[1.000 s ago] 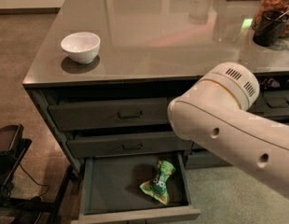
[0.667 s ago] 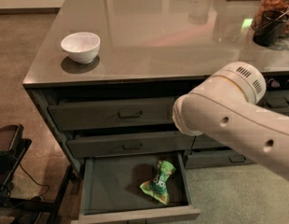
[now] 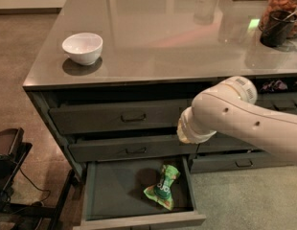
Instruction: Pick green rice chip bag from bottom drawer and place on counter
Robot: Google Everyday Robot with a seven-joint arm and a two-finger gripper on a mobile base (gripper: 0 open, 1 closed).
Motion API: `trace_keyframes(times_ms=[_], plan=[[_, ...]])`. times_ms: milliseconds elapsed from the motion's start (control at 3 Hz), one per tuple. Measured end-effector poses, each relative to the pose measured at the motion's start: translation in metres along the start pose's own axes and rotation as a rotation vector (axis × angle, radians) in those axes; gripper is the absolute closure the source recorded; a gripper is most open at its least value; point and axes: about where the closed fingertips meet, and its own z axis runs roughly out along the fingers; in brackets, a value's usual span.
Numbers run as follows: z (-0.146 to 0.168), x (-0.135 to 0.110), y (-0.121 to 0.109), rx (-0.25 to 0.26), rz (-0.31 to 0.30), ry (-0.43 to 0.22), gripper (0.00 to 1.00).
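The gripper is shut and hidden behind the end of the white arm, in front of the middle drawers, so I cannot tell whether it is holding anything. Just below that end, the green rice chip bag lies crumpled in the open bottom drawer.

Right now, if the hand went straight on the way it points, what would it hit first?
The hand is hidden behind the arm, close to the middle drawer front. The arm's end aims down-left, so probably that front first; depth unclear.
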Motion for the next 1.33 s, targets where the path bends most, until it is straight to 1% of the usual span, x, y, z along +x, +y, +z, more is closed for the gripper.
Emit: trace_keyframes(times_ms=[333, 667, 1000, 1333], plan=[[0.057, 0.004, 0.026, -0.132, 0.028, -0.059, 1.0], [0.077, 0.003, 0.04, -0.172, 0.038, -0.079, 1.0], [0.08, 0.004, 0.041, -0.174, 0.035, -0.077, 1.0], [0.117, 0.026, 0.057, -0.164, -0.004, -0.086, 1.0]])
